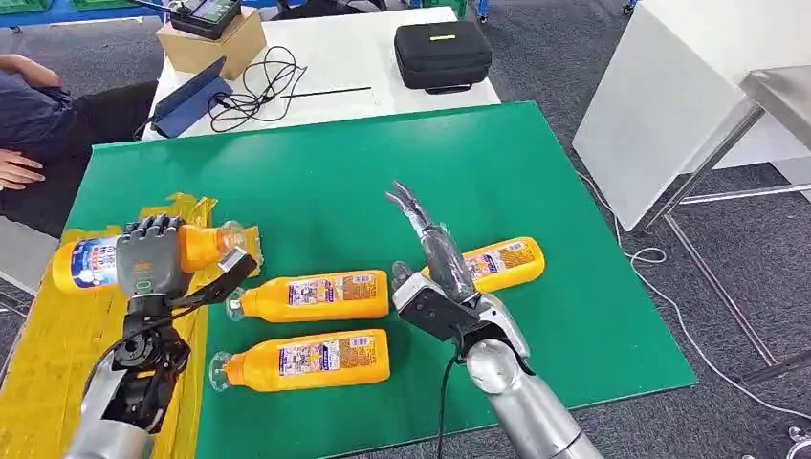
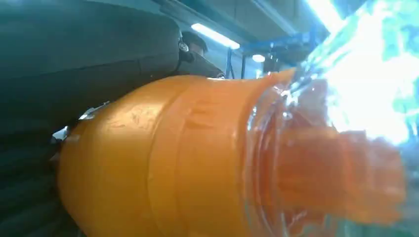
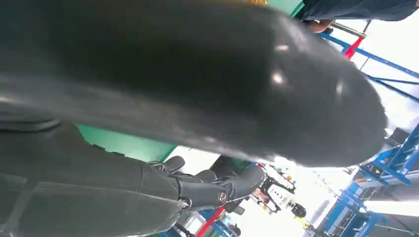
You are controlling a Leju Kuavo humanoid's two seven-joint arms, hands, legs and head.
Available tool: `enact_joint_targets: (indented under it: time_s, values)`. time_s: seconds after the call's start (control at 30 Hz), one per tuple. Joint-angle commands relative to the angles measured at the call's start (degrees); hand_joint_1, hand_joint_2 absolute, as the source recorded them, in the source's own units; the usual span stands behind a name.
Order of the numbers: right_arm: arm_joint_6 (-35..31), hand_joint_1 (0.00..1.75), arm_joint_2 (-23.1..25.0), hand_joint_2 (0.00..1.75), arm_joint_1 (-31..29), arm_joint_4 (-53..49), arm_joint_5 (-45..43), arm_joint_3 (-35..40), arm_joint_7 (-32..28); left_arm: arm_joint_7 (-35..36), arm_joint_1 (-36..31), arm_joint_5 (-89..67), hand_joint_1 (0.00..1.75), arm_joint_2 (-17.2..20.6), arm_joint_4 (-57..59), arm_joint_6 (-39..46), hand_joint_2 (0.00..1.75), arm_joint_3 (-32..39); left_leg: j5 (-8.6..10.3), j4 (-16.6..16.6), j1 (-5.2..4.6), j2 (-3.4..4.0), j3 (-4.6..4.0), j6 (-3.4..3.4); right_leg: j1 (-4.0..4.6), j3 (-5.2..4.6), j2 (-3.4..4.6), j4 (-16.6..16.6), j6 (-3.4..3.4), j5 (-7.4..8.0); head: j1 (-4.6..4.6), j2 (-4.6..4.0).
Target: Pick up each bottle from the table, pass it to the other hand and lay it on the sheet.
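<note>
Left hand [image 1: 151,256] grips held bottle [image 1: 91,263] around its middle, over the yellow sheet [image 1: 57,344] at the left edge of the green bench [image 1: 316,182]; bottle lies sideways, clear cap [image 1: 234,239] toward bench centre, base off past the sheet's left side; left wrist view has the orange shoulder [image 2: 163,168] and clear cap close up, dark fingers [image 2: 89,54] wrapped over it; cannot tell whether the bottle touches the sheet.

Right hand [image 1: 430,263] holds nothing, fingers stretched forward and apart, hovering over the bench just in front of the right bottle [image 1: 502,260]; right wrist view is mostly dark blurred fingers [image 3: 197,84].

Three bottles lie on the green: middle bottle [image 1: 316,295] and near bottle [image 1: 306,360] side by side, caps pointing left toward the sheet; right bottle partly hidden behind the right hand.

Beyond the bench: white table [image 1: 335,57] with black case [image 1: 442,54], cardboard box [image 1: 210,43], cables [image 1: 253,91]; a person [image 1: 38,124] at far left.
</note>
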Motion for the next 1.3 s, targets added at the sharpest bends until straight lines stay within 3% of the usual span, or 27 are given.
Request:
enact_joint_targets:
  time_s: [0.03, 0.2, 0.23, 0.27, 0.87, 1.03, 1.3]
  values:
    - [0.3, 0.0, -3.5, 0.0, 1.7, -3.6, -0.4, 1.4, 0.2, 1.8, -11.9, -0.9, 1.75, 1.6, 22.4, 0.1, 1.75, -4.8, -0.14, 0.0, 0.04, 0.01, 0.24, -0.09, 0.06, 0.29, -0.11, 0.0, -0.04, -0.15, 0.04, 0.0]
    - [1.0, 0.0, -3.6, 0.0, 3.5, -4.4, 0.0, 1.4, 0.9, 3.4, -13.0, -0.3, 1.75, 2.1, 25.8, -4.0, 1.75, -4.4, -0.05, 0.0, 0.01, 0.03, 0.07, -0.05, 0.02, 0.07, -0.06, 0.0, -0.02, -0.06, 0.02, 0.0]
    - [1.0, 0.0, -3.6, 0.0, 3.5, -4.4, 0.0, 1.4, 0.9, 3.4, -13.0, -0.3, 0.19, 2.1, 25.8, -4.0, 1.75, -4.4, -0.11, 0.0, 0.03, 0.04, 0.19, -0.1, 0.05, 0.22, -0.08, 0.0, -0.05, -0.12, 0.02, 0.0]
    - [1.9, 0.0, -3.3, 0.0, 3.6, -3.7, 0.3, 1.6, 0.5, 6.2, -13.1, -1.0, 0.0, 2.5, 27.0, -6.7, 0.0, -4.1, -0.13, 0.0, 0.06, 0.07, 0.21, -0.11, 0.07, 0.24, -0.05, 0.0, -0.06, -0.12, 0.0, 0.0]
    - [4.2, 0.0, -1.8, 0.0, 1.5, 1.0, 1.6, 1.9, 0.7, 1.3, -11.7, 3.8, 0.0, 3.0, 24.2, -8.4, 0.0, -1.6, -0.14, 0.0, 0.05, 0.23, 0.17, -0.1, 0.05, 0.18, 0.1, 0.0, -0.05, -0.09, 0.02, 0.0]
    - [5.8, 0.0, -2.1, 0.0, 0.5, 3.0, 2.2, 3.6, 0.8, -4.1, -12.2, 11.8, 0.0, 1.9, 20.9, -7.7, 0.0, 1.8, -0.11, 0.0, 0.06, 0.18, 0.11, -0.11, 0.07, 0.13, 0.07, 0.0, -0.06, -0.06, 0.02, 0.0]
    - [5.8, 0.0, -2.1, 0.0, 0.5, 3.1, 2.2, 3.6, 0.8, -4.1, -12.2, 11.9, 0.0, 1.9, 20.9, -7.8, 0.0, 1.8, -0.11, 0.0, 0.06, 0.17, 0.12, -0.08, 0.07, 0.13, 0.07, 0.0, -0.03, -0.06, 0.0, 0.0]
